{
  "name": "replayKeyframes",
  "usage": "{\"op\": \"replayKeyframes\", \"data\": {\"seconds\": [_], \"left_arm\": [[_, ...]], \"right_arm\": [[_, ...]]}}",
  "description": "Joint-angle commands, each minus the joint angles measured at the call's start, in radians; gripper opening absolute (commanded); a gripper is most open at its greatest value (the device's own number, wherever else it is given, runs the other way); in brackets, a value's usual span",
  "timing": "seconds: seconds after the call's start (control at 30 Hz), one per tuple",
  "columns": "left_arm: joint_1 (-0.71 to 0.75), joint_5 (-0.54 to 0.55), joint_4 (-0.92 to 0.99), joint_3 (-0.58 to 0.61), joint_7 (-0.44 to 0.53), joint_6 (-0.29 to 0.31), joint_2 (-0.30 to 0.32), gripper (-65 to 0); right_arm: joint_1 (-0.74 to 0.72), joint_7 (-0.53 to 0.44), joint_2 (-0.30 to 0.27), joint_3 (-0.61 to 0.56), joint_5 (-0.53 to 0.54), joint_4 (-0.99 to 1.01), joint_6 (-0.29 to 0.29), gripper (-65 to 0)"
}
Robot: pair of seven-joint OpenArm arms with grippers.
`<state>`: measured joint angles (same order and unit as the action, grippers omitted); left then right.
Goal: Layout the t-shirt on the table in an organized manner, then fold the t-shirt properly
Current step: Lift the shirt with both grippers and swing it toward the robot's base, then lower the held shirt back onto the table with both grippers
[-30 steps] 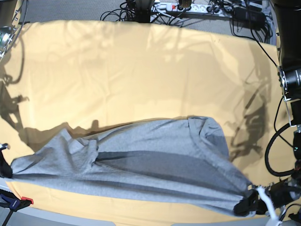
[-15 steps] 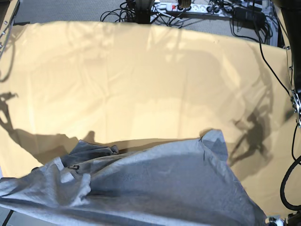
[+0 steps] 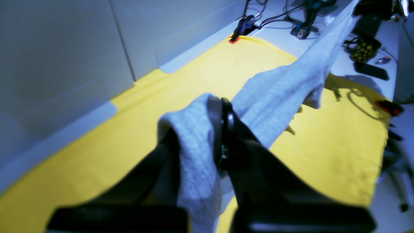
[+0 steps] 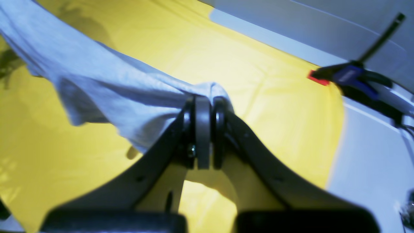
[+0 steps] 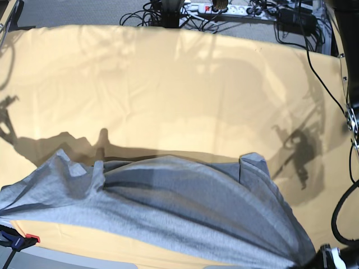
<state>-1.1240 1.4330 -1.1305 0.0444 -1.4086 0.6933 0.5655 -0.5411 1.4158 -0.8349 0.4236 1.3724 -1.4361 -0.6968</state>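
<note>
T-shirt (image 5: 168, 207) now stretched higher; left tool (image 3: 220, 129), right tool (image 4: 203, 129) clamped on its edges

No readable text, label, brand, number or sign showed in any of the views; the blue clamp (image 4: 351, 76) at the table's corner bore a pale mark too blurred to make out; the grey t-shirt (image 5: 185, 207) carried no print on the fabric that could be seen; the power strip (image 5: 224, 8) on the floor beyond the table (image 5: 168, 84) was too small for any marking to be read.
</note>
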Motion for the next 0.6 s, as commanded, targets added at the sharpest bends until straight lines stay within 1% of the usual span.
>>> {"op": "replayKeyframes", "data": {"seconds": [0.0,0.13,0.23,0.37,0.5,0.57], "left_arm": [[0.0,0.021,-0.008,-0.007,0.012,0.005,0.008,-65.0],[0.103,0.03,-0.008,-0.007,0.012,0.005,0.008,-65.0],[0.137,0.04,-0.008,-0.007,0.012,0.005,0.012,-65.0],[0.171,0.051,-0.008,-0.007,0.012,0.005,0.037,-65.0],[0.212,0.051,-0.008,-0.003,0.012,0.005,0.047,-65.0],[0.24,0.051,-0.008,-0.003,0.012,0.005,0.047,-65.0]], "right_arm": [[-0.002,-0.02,-0.024,0.008,0.018,-0.013,-0.001,-65.0],[0.074,-0.02,-0.024,0.008,0.015,-0.013,-0.001,-65.0],[0.118,-0.02,-0.024,0.008,0.015,-0.013,-0.001,-65.0],[0.171,-0.02,-0.025,0.008,0.022,-0.013,-0.001,-65.0],[0.223,-0.02,-0.024,0.008,0.078,-0.013,-0.001,-65.0],[0.234,-0.02,-0.021,0.008,0.079,-0.013,-0.001,-65.0]]}}
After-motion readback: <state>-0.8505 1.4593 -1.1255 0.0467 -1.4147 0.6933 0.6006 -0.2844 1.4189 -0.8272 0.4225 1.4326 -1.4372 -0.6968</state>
